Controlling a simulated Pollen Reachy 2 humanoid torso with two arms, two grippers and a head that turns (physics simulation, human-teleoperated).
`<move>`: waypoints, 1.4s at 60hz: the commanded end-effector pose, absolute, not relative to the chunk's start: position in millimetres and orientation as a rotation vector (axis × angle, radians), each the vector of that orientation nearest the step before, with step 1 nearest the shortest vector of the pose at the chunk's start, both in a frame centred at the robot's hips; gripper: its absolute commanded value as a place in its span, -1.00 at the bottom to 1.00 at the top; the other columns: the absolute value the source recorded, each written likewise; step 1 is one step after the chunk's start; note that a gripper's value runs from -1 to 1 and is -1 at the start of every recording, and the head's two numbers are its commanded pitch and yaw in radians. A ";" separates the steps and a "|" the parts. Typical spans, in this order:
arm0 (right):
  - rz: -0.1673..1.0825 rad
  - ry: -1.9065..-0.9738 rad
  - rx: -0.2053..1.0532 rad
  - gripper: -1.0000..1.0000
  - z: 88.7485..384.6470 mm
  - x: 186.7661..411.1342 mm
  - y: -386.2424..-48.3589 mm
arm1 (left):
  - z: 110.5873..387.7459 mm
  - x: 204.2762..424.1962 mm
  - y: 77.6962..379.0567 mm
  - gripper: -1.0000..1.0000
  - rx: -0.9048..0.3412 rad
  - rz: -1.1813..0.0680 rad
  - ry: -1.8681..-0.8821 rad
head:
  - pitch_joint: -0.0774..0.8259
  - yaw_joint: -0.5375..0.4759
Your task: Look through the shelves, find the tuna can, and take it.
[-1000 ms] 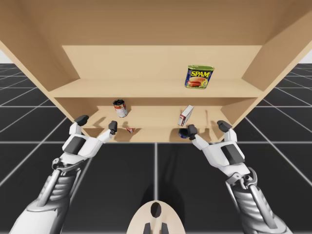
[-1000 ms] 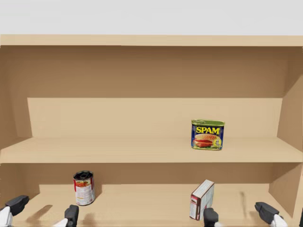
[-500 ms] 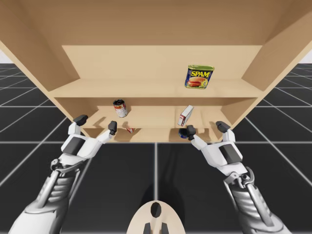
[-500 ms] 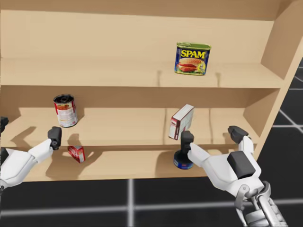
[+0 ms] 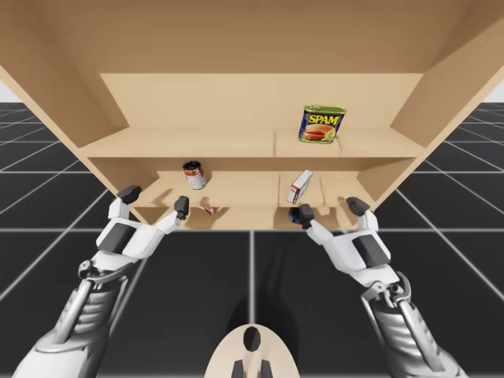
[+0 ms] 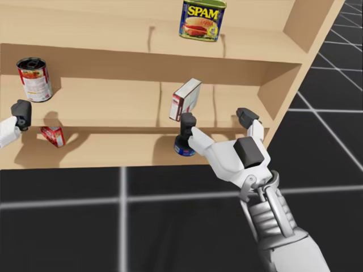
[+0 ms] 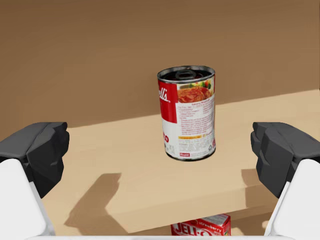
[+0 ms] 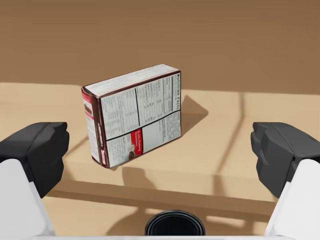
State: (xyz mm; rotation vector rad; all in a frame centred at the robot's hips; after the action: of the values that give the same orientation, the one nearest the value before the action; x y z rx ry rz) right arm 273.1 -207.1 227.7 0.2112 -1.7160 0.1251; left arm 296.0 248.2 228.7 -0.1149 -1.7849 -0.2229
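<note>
The shelf unit [image 5: 197, 150] holds a blue-and-yellow rectangular tin [image 5: 321, 124] on its upper board. A red-and-white can [image 7: 187, 112] and a white box [image 8: 135, 112] stand on the middle one. Lowest sit a small red box [image 6: 52, 136] and the short blue tuna can [image 6: 182, 148], just under the right gripper [image 6: 216, 120], which is spread wide. The left gripper [image 5: 155, 199] gapes too.
</note>
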 end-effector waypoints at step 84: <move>0.120 -1.375 0.174 -1.00 108.5 373.3 -173.8 | 227.1 295.0 246.5 -1.00 -0.130 -0.220 -1.778 | 0.47 -0.40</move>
State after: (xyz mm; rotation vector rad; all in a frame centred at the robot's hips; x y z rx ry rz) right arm 362.0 -195.0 122.0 0.1181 -1.4096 0.1430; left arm 295.1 246.3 227.0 -0.1298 -1.7777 -0.2196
